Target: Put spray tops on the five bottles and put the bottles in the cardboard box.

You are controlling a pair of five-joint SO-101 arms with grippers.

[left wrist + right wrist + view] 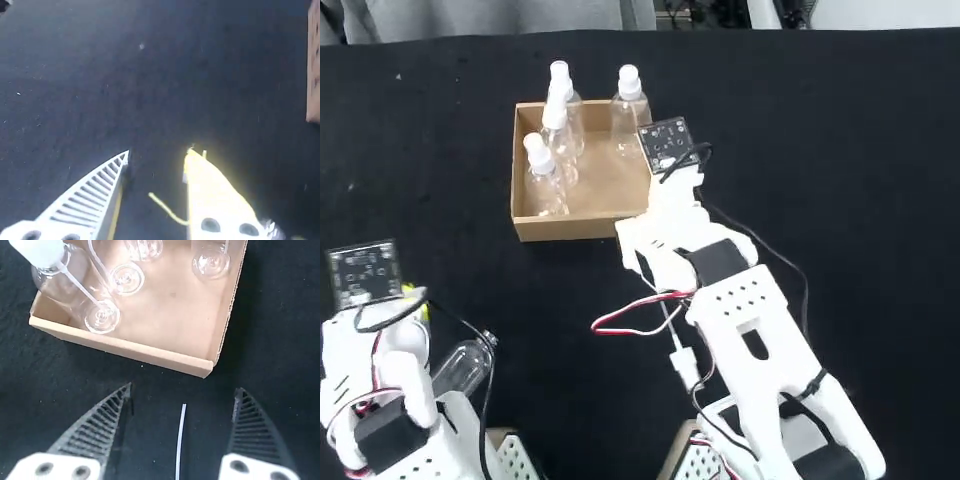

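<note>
The bare bottle (463, 367) lies on its side on the black table (840, 150) just beside my left arm, well apart from the cardboard box (580, 228), where four capped bottles (553, 125) stand. My left gripper (157, 151) is spread, with only table between its fingers. My right gripper (183, 389) is wide too, just outside the box's near wall, with a thin dip tube (180, 440) lying below it. I judge the tube belongs to the last spray top (682, 362).

I expect the bottle to be light, thin-walled and smooth, so it is likely to roll and dent. I would take it across the middle of the body, gently. The tube looks flimsy, so I would pinch the top by its head, not the tube.
</note>
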